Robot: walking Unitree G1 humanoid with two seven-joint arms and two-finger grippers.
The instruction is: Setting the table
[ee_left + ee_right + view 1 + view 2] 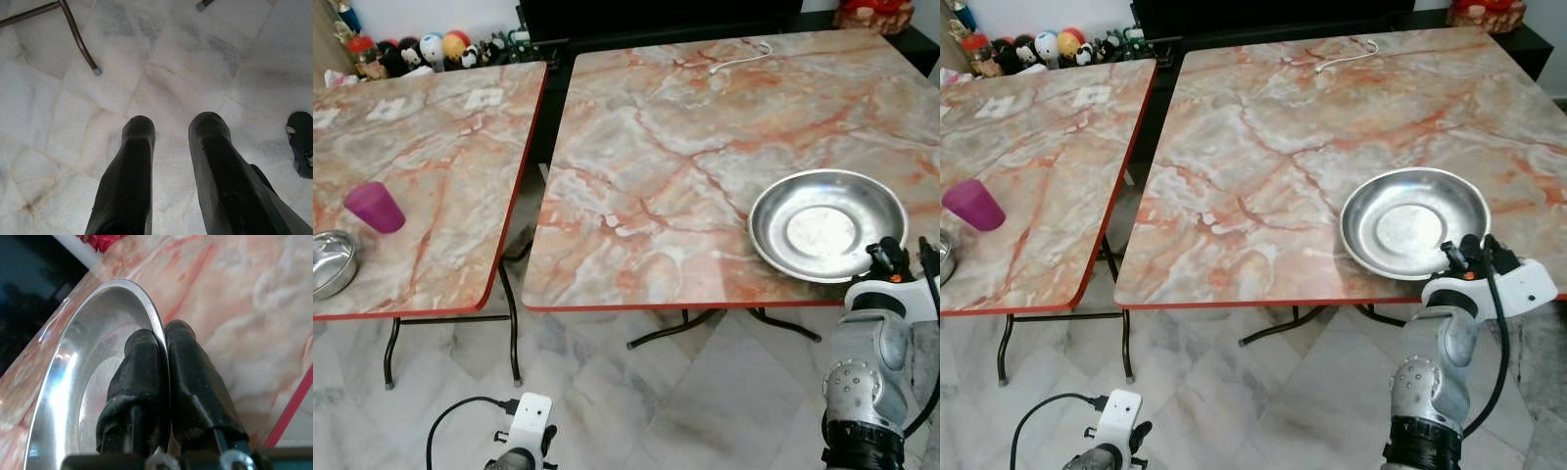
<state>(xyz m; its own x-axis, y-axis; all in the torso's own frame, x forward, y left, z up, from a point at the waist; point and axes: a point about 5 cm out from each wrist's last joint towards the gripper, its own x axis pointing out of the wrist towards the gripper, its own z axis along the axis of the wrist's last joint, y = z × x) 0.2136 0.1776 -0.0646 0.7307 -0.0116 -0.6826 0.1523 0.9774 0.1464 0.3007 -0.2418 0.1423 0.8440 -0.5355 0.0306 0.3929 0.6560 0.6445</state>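
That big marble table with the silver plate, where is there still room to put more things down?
Most of the right table is bare: everything left of the steel plate and behind it up to the white cable. The near right corner is crowded, where the right hand pinches the plate's rim.

Two square tables sit side by side with a narrow gap between them, both topped in that pinkish-orange marble-look laminate with a red edge. The left table (431, 166) and the right table (705, 147) stand on thin dark metal legs (509, 323). The floor (656, 411) is pale grey-white marble tile, a bit scuffed in spots. Along the far wall there's a row of small colourful figurines (421, 49) and a big dark cabinet or screen (656, 15). A white cable (739, 59) lies near the far edge of the right table. Light is even and soft.
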